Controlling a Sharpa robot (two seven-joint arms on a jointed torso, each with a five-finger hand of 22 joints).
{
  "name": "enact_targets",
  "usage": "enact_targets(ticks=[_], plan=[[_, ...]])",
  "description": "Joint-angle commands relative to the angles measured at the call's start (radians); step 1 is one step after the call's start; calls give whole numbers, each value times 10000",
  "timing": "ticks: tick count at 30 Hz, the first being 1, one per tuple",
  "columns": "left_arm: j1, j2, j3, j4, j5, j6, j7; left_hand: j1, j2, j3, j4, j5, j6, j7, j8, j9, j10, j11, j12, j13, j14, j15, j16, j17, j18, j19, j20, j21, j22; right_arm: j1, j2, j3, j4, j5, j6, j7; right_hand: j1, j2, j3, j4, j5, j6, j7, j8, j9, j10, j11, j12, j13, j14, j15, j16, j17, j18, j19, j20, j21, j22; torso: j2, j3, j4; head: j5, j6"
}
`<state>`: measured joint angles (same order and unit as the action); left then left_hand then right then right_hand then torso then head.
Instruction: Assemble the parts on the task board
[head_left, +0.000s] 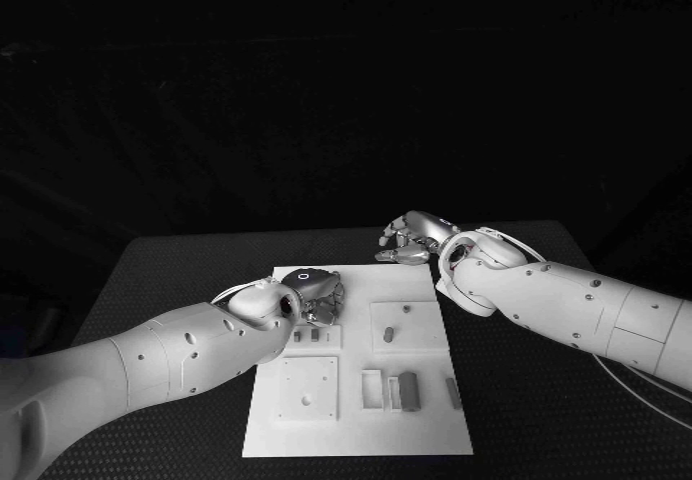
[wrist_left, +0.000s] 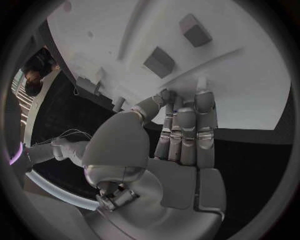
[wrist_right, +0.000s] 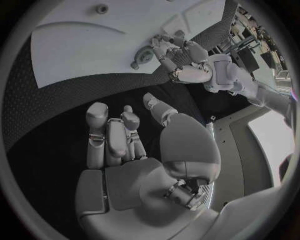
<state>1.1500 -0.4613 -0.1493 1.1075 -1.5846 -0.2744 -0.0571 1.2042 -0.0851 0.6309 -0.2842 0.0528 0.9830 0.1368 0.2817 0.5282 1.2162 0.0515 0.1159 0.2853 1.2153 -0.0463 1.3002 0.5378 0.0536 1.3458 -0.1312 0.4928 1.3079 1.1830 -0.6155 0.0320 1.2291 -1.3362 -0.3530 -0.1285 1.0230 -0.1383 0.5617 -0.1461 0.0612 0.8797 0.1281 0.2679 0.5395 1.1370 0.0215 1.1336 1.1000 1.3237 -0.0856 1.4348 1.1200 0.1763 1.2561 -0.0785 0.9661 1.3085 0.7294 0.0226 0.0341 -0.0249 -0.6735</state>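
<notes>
**Left hand over the board's far corner, right hand off the board**

The left hand (head_left: 310, 295) was positioned over the board (head_left: 361, 420), at its far left corner. In the left wrist view the fingers (wrist_left: 187, 125) lay side by side, extended toward the white plate, with the thumb bent in beside them. The fingertips were at the board surface; whether they pressed it or held a small part cannot be told, since the area beneath them was hidden.

Beyond the left fingertips, two grey parts (wrist_left: 159, 62) sat on the board, close beside each other. Nearer the robot than the left hand, the same two grey parts (head_left: 408, 390) stood on the board.

The right hand (head_left: 411, 240) was located just past the board's far right corner, over the table (head_left: 173, 270). In the right wrist view its fingers (wrist_right: 112, 137) were loosely curled above the black surface, with nothing visible between them and the thumb held apart. The board edge lay ahead of the right fingertips, not touching them.
</notes>
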Motion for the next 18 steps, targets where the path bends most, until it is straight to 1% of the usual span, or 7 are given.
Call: enact_targets(ticks=[1,9,11,15,17,18], plan=[[-132,-28,-95,-48,-117,364,-112,157,66,79,-4,18,145,-51,84,34,254,67,52,49,64,-86,-46,0,970,30,-98,-60,104,-3,8,3,0,-27,79,52,-38,29,-39,45,12,-1,87,-64,13,-70,14,-34,-16,-43,-1,-51,1,855,4,-37,-49,170,-1,3,-7,-7,3],[-138,-78,-94,-12,-125,-17,24,369,121,175,-32,28,431,-179,239,101,602,-65,126,166,188,-215,-83,1,914,111,-169,-137,76,-3,-6,3,-3,-27,84,54,-43,29,-40,49,12,0,87,-64,14,-70,14,-33,-17,-48,-1,-55,-9,855,4,-37,-49,170,0,1,-3,-11,7],[-139,-97,-94,-16,-105,-227,68,389,118,183,-31,31,481,-202,264,114,657,-85,134,189,217,-235,-92,0,903,137,-185,-147,72,-3,-30,3,5,-27,89,54,-44,28,-40,50,12,0,87,-64,14,-70,14,-33,-17,-48,-1,-55,-9,855,4,-36,-50,170,3,-4,2,-13,5],[-150,-185,-93,11,72,-672,211,363,131,175,-15,27,491,-206,264,118,660,-89,109,199,235,-241,-109,-2,886,157,-196,-167,65,-3,-58,3,25,-27,71,51,-51,21,-44,53,11,3,87,-63,16,-71,14,-33,-17,-44,-1,-53,-1,855,4,-35,-50,170,3,0,29,-7,4],[-152,-222,-93,19,147,-837,278,361,134,175,-13,26,491,-206,264,118,658,-89,104,200,237,-241,-111,-2,884,159,-198,-170,63,-3,-65,3,27,-27,67,52,-52,20,-45,54,11,5,87,-62,16,-71,14,-33,-17,-48,-1,-55,-7,855,4,-35,-50,170,1,2,30,-7,4],[-152,-246,-92,26,189,-924,319,361,137,176,-12,27,492,-206,264,118,660,-89,102,201,239,-241,-112,-2,882,161,-200,-171,62,-3,-66,3,27,-27,68,52,-52,20,-45,55,11,6,87,-62,17,-71,14,-33,-17,-45,-1,-54,-3,855,4,-35,-50,170,0,-3,23,-4,7]])
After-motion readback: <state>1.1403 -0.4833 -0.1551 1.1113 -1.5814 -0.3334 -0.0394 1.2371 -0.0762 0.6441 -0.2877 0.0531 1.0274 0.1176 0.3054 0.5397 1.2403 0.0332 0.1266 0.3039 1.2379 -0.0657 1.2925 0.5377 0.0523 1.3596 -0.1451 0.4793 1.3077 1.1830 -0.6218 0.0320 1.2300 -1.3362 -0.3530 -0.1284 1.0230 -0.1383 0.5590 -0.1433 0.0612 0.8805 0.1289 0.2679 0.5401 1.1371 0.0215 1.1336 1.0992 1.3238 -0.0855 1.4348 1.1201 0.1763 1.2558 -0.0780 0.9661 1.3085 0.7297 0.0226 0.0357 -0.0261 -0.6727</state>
